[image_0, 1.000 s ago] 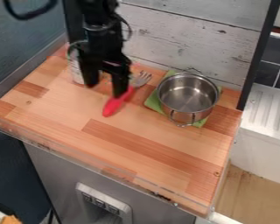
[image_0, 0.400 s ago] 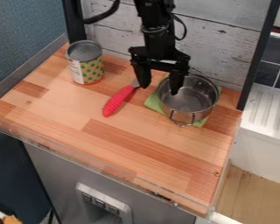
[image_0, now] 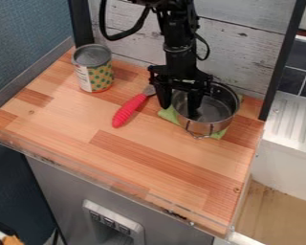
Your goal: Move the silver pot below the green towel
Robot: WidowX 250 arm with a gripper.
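Your desk [image_0: 72, 114] is wood in light and darker strips (some quite reddish). On it you have an upright can [image_0: 93, 74], a red-handled utensil [image_0: 127, 111] and, near that, a green towel [image_0: 168, 114].

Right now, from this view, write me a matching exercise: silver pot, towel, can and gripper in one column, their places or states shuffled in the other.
1. Silver pot
2. Towel
3. Can
4. Gripper

A. Upright at the picture's left, near the back of the counter
B. Green, mostly covered, with corners peeking out
C. Open, one finger inside a rim and one outside
D. Resting on something green

Pairs: 1-D, 2-B, 3-A, 4-C
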